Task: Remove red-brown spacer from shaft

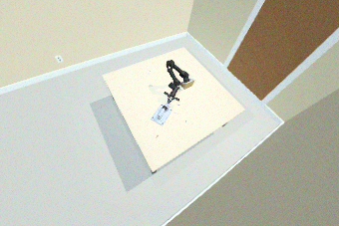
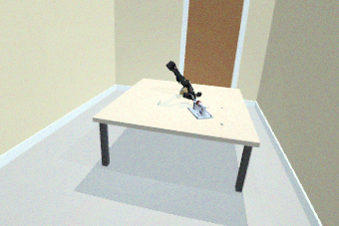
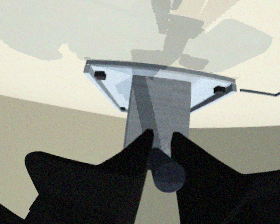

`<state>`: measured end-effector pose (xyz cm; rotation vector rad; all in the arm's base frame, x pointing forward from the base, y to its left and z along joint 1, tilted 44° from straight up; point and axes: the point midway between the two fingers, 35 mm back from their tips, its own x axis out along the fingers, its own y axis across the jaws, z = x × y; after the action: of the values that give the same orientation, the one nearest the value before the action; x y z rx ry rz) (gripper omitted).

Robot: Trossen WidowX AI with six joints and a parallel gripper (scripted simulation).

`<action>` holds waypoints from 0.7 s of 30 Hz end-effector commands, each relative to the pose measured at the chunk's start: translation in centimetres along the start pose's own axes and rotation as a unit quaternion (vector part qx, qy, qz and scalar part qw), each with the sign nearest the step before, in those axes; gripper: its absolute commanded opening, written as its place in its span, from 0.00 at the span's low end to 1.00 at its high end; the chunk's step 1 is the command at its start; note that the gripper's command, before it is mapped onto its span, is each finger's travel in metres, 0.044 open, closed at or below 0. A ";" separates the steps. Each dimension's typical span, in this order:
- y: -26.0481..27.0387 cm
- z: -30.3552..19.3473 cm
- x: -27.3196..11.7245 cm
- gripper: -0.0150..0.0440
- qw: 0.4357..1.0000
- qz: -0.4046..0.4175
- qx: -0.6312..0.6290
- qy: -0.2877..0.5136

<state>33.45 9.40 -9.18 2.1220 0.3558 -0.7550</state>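
The fixture's pale base plate [image 1: 157, 119] [image 2: 197, 114] [image 3: 201, 92] lies on the table. A grey upright block [image 3: 172, 100] stands on it, facing the wrist camera. My gripper [image 1: 169, 100] [image 2: 194, 99] [image 3: 161, 136] is shut on the shaft at the near side of this block. The shaft's dark round end [image 3: 168, 176] shows between the fingers. A small red-brown spot [image 1: 165, 109] [image 2: 198, 103] shows above the plate, probably the spacer; whether it sits on the shaft is too small to tell. The housing's far side and the other spacers are hidden in the wrist view.
A tan block [image 1: 187, 84] [image 2: 183, 91] stands beside the arm on the table [image 1: 135, 100] [image 2: 135, 110]. A thin dark rod [image 3: 257, 92] lies beside the base plate. A few tiny dark items lie around the fixture. Dark pieces [image 3: 100, 75] [image 3: 219, 90] sit at the plate's corners.
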 end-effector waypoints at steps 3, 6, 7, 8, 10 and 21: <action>0.0 0.1 -0.1 0.25 1.000 0.001 -0.002 -0.001; 0.0 0.1 -0.1 0.25 1.000 0.001 -0.002 -0.001; 0.0 0.1 -0.1 0.25 1.000 0.001 -0.002 -0.001; 0.0 0.1 -0.1 0.25 1.000 0.001 -0.002 -0.001; 0.0 0.1 -0.1 0.25 1.000 0.001 -0.002 -0.001; 0.0 0.2 -0.2 0.25 1.000 0.001 -0.002 -0.001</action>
<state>33.29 9.33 -9.13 2.1220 0.3558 -0.7551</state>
